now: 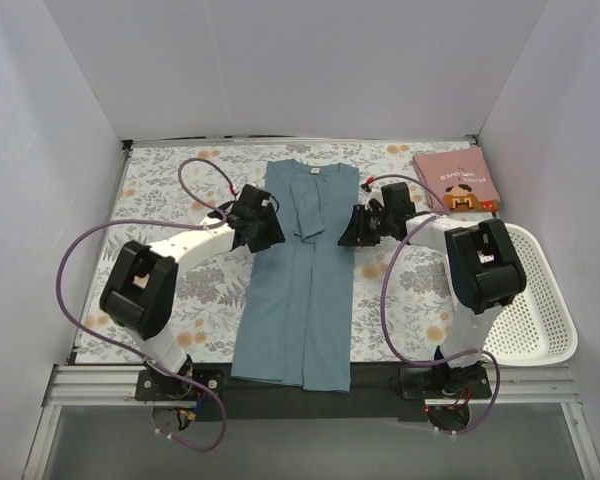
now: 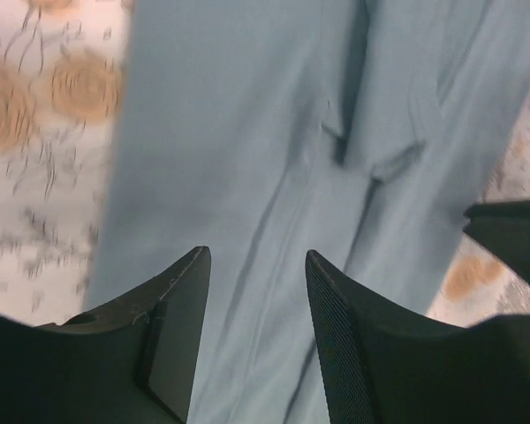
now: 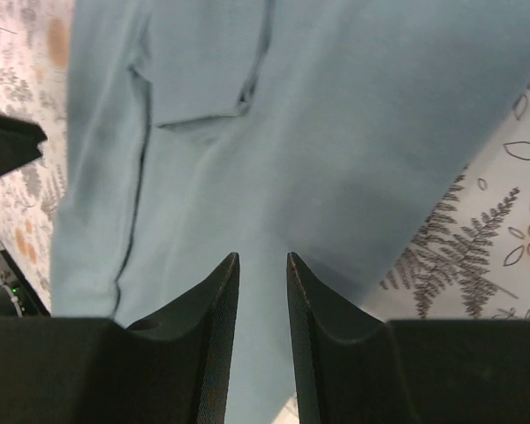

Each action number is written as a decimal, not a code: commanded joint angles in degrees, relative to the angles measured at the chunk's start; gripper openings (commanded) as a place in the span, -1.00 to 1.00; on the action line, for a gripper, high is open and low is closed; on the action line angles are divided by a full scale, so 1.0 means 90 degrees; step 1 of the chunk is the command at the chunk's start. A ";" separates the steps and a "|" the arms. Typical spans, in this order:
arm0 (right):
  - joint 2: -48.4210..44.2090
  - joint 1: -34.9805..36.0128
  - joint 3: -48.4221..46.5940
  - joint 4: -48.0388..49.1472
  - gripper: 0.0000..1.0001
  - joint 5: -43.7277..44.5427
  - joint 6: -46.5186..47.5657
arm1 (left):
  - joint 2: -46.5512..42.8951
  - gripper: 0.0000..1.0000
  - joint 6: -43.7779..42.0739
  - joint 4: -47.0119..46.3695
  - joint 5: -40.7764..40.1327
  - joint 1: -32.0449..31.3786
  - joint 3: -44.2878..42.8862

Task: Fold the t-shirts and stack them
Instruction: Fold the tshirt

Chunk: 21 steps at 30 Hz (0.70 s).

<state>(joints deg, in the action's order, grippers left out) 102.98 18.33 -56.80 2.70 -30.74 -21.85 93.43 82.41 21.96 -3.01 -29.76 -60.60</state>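
The teal-blue t-shirt [image 1: 300, 290] lies flat as a long strip down the middle of the table, its sides folded in, its neck label at the far end. My left gripper [image 1: 269, 234] hovers over its left edge, jaws open and empty above the cloth [image 2: 247, 132]; its fingertips [image 2: 256, 254] are apart. My right gripper [image 1: 350, 228] hovers over the shirt's right edge [image 3: 336, 132], jaws a little apart and empty [image 3: 262, 256]. The pink t-shirt [image 1: 458, 182] lies folded at the back right, with its cartoon print facing up.
A white perforated basket [image 1: 540, 300] stands at the right edge beside the right arm. The floral table cloth [image 1: 180, 290] covers the table. White walls close in the left, back and right sides.
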 commanded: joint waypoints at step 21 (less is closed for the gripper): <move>0.2183 -0.0874 -0.3251 -0.1569 -0.30 0.0280 0.1148 | 0.3380 0.15 -0.0739 -0.0340 0.0412 0.0582 -0.3492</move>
<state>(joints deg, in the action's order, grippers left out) 125.80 10.52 -86.15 -4.89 -31.81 -15.33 125.67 77.25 14.76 1.39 -24.86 -91.13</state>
